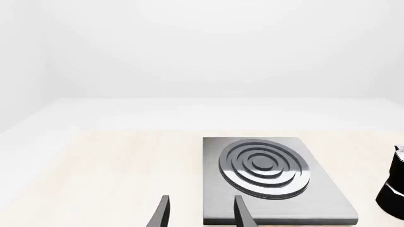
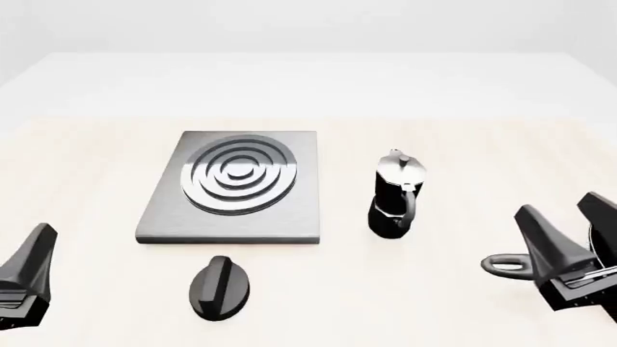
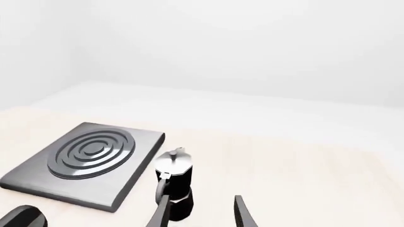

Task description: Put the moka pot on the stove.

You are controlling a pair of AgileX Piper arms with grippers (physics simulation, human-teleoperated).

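1. Left gripper (image 2: 27,278): nearest the front camera, at the lower left, low over the counter (image 2: 87,166). Fingers parted, nothing between them.
2. Black oval knob (image 2: 219,287): lies on the counter just in front of the stove's near edge.
3. Stove (image 2: 159,217): square brushed-grey plate with a raised ring burner, flat on the counter, left of centre.
4. Moka pot (image 2: 395,195): upright on the counter just right of the stove, not on it; handle faces the front camera.
5. Right gripper (image 2: 568,220): at the lower right, fingers spread and empty, well apart from the pot.
6. Grey looped handle (image 2: 506,264): just left of the right gripper; remainder hidden.
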